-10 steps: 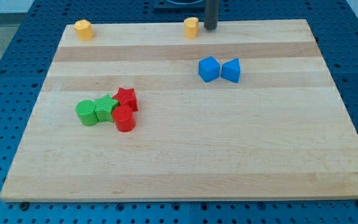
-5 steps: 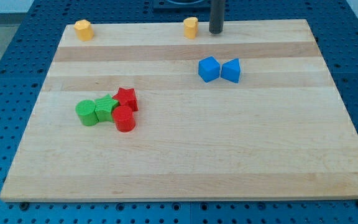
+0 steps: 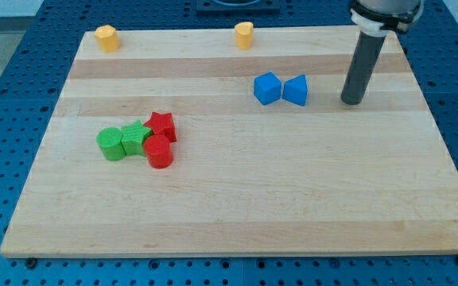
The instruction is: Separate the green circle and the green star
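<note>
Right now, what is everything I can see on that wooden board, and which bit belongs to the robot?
green circle: 1, green, view's left, touching the green star
green star: 1, green, between the green circle and the red blocks
red star: 1, red, right of the green star, touching it
red cylinder: 1, red, just below the red star
blue blocks: 2, blue, upper middle, side by side
yellow blocks: 2, yellow, along the top edge, apart
wooden board: 1, pale wood, on a blue pegboard
my tip: 1, dark rod, right of the blue blocks, far from the green pair
</note>
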You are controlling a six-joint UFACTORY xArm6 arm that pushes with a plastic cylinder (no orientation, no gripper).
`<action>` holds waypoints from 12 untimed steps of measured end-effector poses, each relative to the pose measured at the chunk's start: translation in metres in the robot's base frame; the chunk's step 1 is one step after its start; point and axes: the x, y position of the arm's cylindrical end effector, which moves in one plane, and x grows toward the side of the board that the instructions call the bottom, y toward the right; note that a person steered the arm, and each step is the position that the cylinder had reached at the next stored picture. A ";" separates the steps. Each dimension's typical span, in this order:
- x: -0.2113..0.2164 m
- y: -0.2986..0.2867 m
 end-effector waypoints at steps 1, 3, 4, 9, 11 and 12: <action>0.006 0.000; 0.010 0.000; 0.056 -0.009; 0.168 -0.317; 0.142 -0.316; 0.112 -0.313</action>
